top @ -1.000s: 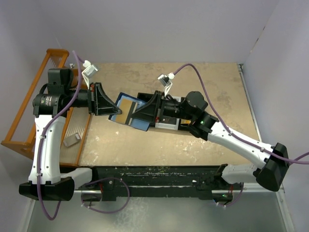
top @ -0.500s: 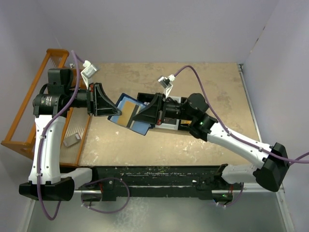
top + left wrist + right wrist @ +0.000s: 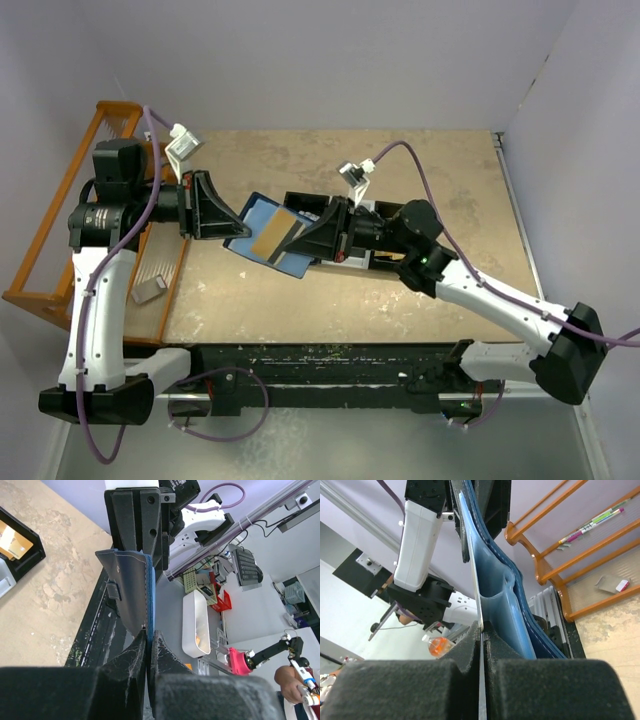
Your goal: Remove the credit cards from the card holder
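The card holder (image 3: 256, 211) is a dark navy wallet, held open above the table between both arms. My left gripper (image 3: 238, 222) is shut on its left edge. In the left wrist view the wallet (image 3: 127, 587) stands edge-on out of my fingertips (image 3: 149, 636). A tan credit card (image 3: 272, 233) lies across the wallet's middle. My right gripper (image 3: 299, 238) is shut on that card. In the right wrist view the thin card edge (image 3: 480, 622) runs between the pads, beside the paler blue inner face (image 3: 495, 587).
A black compartment tray (image 3: 304, 199) lies under the right arm; in the left wrist view the tray (image 3: 27, 560) holds a gold card (image 3: 12, 537). An orange wooden rack (image 3: 55, 235) stands at the left with a small grey object (image 3: 148, 290) in it.
My right gripper has drawn back to the right with the tan card. The left gripper has kept its hold; the wallet tilted slightly.
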You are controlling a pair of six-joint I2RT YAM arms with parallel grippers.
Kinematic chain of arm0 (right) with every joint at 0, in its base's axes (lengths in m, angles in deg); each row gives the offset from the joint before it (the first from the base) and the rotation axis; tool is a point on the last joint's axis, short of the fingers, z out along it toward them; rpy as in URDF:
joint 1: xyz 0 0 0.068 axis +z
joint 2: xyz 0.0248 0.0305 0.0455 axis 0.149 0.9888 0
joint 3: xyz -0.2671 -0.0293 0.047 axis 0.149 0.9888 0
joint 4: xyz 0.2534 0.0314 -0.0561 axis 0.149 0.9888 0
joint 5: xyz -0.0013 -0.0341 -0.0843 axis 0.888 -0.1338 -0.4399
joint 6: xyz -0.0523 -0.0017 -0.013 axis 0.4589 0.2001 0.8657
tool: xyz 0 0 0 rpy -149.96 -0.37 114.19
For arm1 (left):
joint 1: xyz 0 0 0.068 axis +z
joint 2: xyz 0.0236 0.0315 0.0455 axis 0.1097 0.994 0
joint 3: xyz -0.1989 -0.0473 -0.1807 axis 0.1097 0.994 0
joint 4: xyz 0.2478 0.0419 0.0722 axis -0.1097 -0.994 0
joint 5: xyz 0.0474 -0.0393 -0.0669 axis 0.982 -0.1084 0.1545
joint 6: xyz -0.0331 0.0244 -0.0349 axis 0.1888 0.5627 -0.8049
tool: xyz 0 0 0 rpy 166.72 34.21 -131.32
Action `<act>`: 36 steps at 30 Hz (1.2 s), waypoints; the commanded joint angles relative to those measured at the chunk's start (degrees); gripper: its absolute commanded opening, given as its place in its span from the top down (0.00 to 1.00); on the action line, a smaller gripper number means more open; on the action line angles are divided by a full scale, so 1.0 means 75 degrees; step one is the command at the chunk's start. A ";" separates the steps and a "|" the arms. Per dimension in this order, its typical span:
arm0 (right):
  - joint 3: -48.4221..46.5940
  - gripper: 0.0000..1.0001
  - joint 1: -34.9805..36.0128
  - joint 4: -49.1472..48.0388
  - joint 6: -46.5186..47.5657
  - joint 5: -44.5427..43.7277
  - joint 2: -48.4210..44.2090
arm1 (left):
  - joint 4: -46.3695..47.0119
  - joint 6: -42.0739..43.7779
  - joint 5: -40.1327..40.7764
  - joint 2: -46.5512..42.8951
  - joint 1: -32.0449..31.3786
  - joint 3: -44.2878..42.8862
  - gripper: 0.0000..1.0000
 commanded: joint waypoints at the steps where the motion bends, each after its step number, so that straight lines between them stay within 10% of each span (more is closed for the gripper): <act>1: 0.0137 0.99 -0.0110 -0.0171 0.0005 0.0125 -0.0427 | 0.0612 -0.0419 -0.0652 -0.0160 -0.0025 -0.0012 1.00; 17: -0.0085 0.48 -0.0114 -0.1652 -0.0894 0.0296 0.0204 | 0.0807 -0.0696 -0.0599 -0.0205 -0.0025 0.0055 1.00; 24: -0.0712 0.46 -0.0104 -0.1217 -0.0763 0.0011 0.0489 | 0.0925 -0.0716 -0.0551 -0.0258 -0.0025 0.0145 1.00; 36: -0.2563 0.49 -0.0052 0.3552 0.2247 -0.1416 0.0294 | 0.0776 -0.0442 -0.0551 -0.0325 -0.0025 0.0246 0.99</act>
